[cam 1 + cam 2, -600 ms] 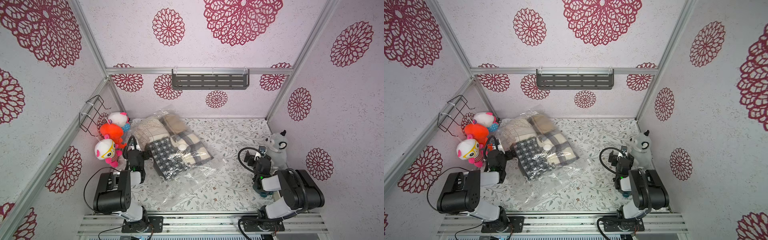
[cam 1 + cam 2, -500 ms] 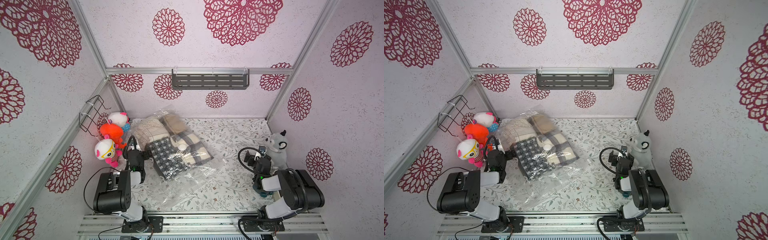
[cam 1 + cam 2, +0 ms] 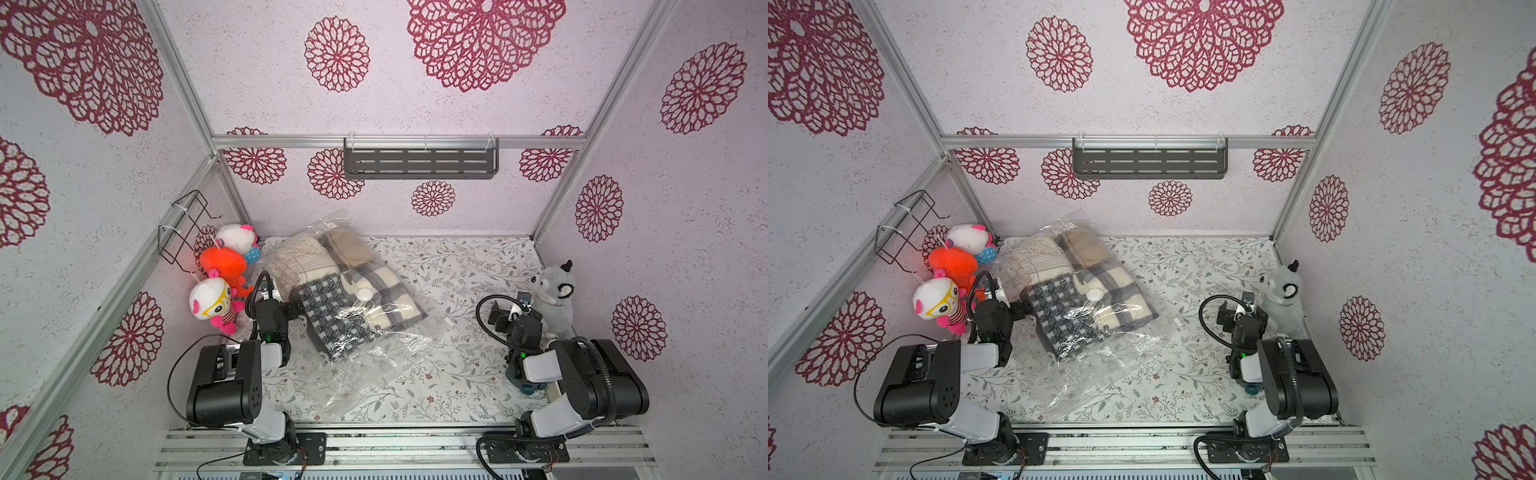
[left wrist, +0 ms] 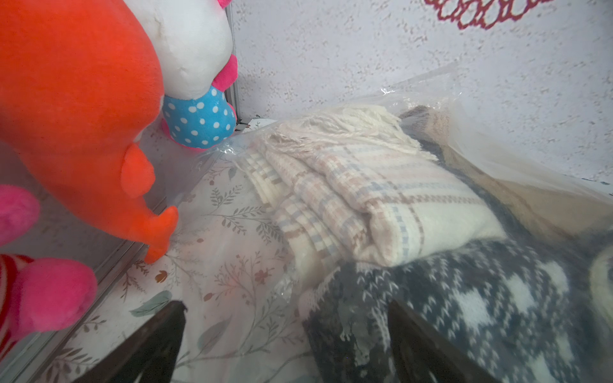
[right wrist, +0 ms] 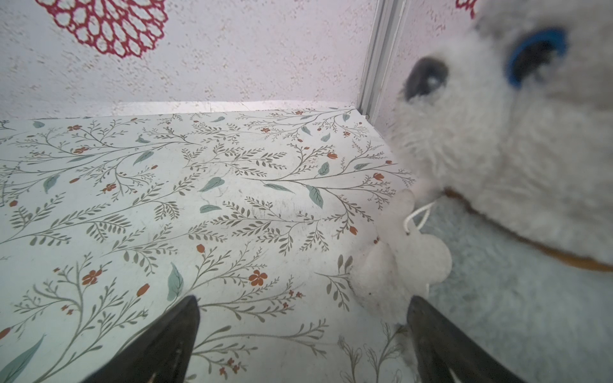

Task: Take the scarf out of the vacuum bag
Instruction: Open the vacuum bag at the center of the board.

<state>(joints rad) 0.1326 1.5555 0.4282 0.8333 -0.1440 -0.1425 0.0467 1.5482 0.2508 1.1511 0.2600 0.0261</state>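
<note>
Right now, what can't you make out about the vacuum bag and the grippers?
Vacuum bag mouth: both top views, clear film and glare; sealed or open, cannot tell.
Left gripper: left wrist view, fingers cut off by frame edge; contact with the bag unclear.
Tan scarf: left wrist view, mostly hidden behind cream plaid scarf.
Grey plush toy: right wrist view, too close, blurred.

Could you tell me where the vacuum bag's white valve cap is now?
In both top views the valve cap sits on the vacuum bag, left of the table's middle, over where the dark houndstooth scarf meets the cream plaid scarf.
</note>
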